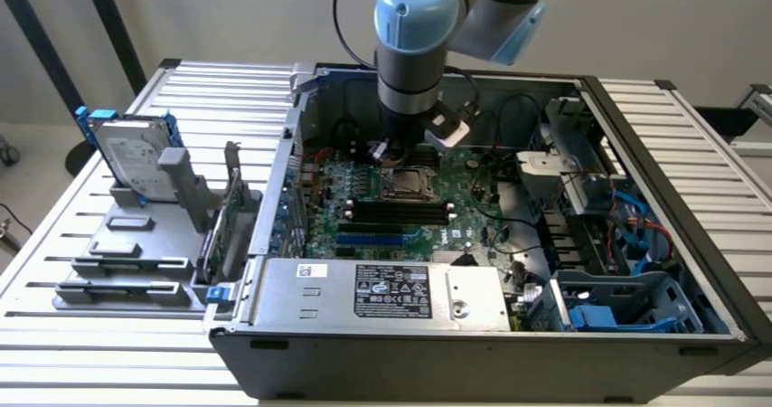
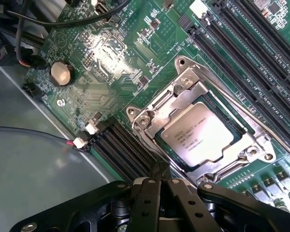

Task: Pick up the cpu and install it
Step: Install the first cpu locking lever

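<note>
Inside an open computer case (image 1: pixel 483 353) lying on its side on a slatted metal table (image 1: pixel 675 136), my arm (image 1: pixel 417 27) reaches straight down over the green motherboard (image 1: pixel 399 203). My end effector (image 2: pixel 160 186) hangs just above the board, its black fingers (image 2: pixel 150 203) pressed together and closed on nothing.

The cpu (image 2: pixel 203 135), a flat square chip with a silver-grey top and faint printed text, sits inside the square metal socket frame (image 2: pixel 150 116) on the motherboard. It lies flat and looks seated in the socket, with the frame's silver bracket running around its edges. My closed fingertips are just beside one corner of the frame and not touching the chip. In the exterior view the socket (image 1: pixel 404 185) lies directly beneath my wrist, near the middle of the board.

Beside the socket run long black memory slots (image 2: pixel 261 53), and a round silver coin battery (image 2: pixel 61 72) sits further off on the board. A red and black wire pair (image 2: pixel 63 140) plugs into a small white connector.

On the exterior view's left, outside the case, a grey holder (image 1: pixel 145 235) on the table keeps a silver hard drive (image 1: pixel 127 158) with a blue frame standing upright. A metal power supply box (image 1: pixel 386 294) with a printed label fills the near edge of the case.
</note>
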